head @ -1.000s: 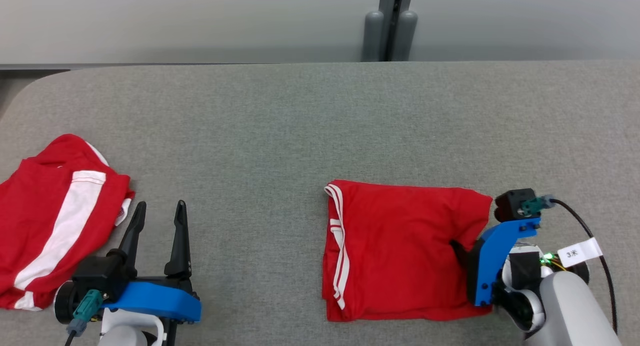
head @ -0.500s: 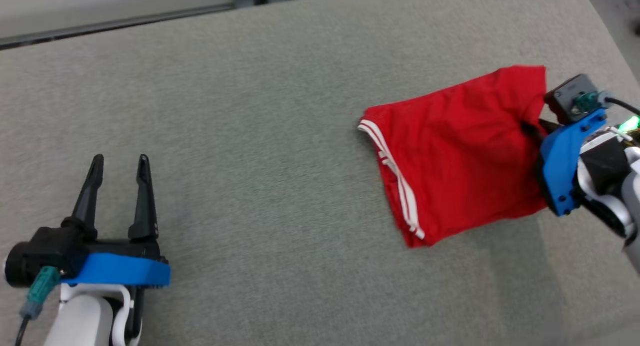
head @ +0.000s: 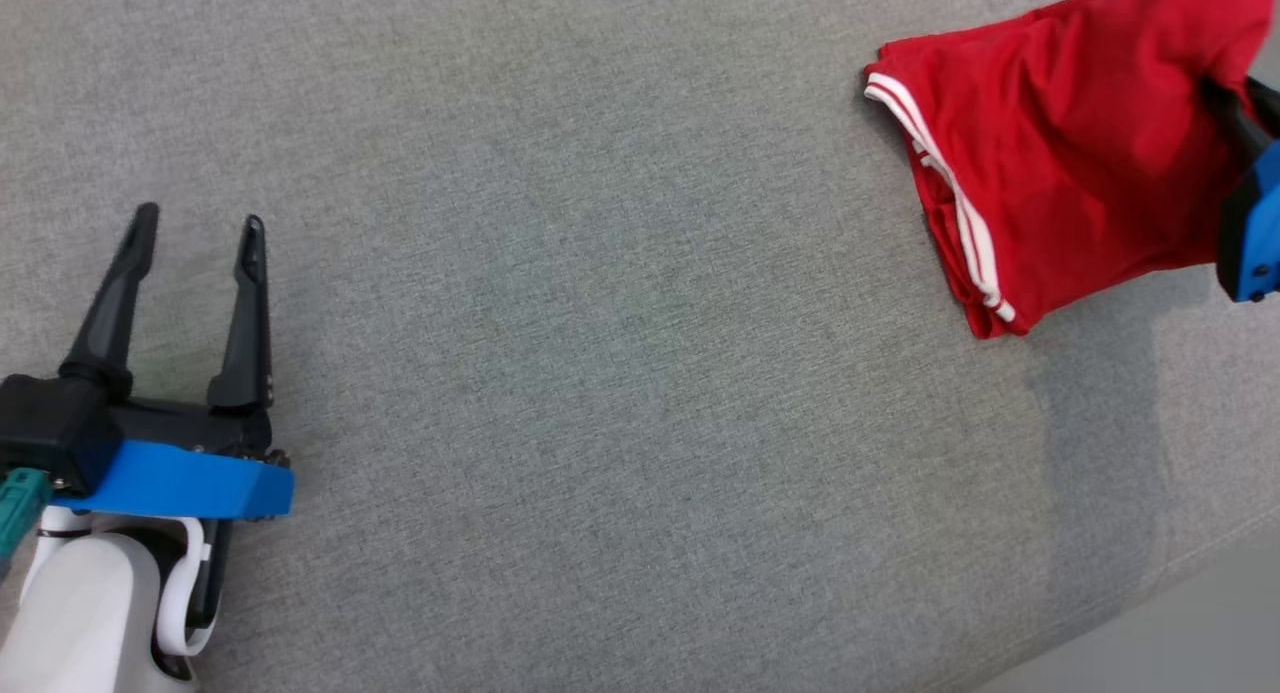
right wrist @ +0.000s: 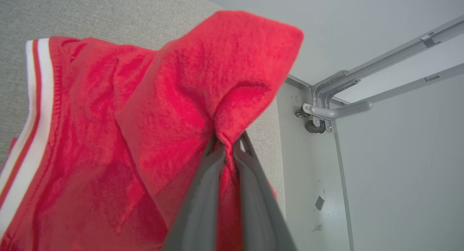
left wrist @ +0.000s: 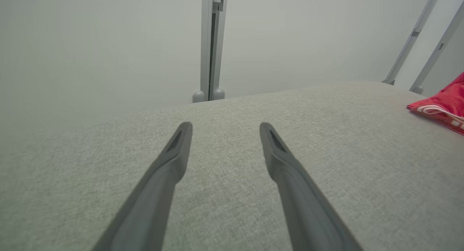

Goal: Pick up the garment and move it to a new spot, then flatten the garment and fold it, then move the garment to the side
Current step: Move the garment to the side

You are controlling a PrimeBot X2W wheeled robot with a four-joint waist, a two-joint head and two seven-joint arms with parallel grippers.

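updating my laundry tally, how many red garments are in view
1: a red garment with white stripes, at the far right of the grey table, its edge pinched in the right claw. Others may lie out of frame.

**Obscured and cropped items**

The red cloth garment with white side stripes [head: 1060,163] runs past the head view's top and right edges, so its full outline cannot be checked. At the garment's right side, the right gripper [right wrist: 228,145] is cropped to a blue bracket [head: 1250,238] and parts of both dark fingers [head: 1228,113]. Its pinching pads are buried in bunched cloth.
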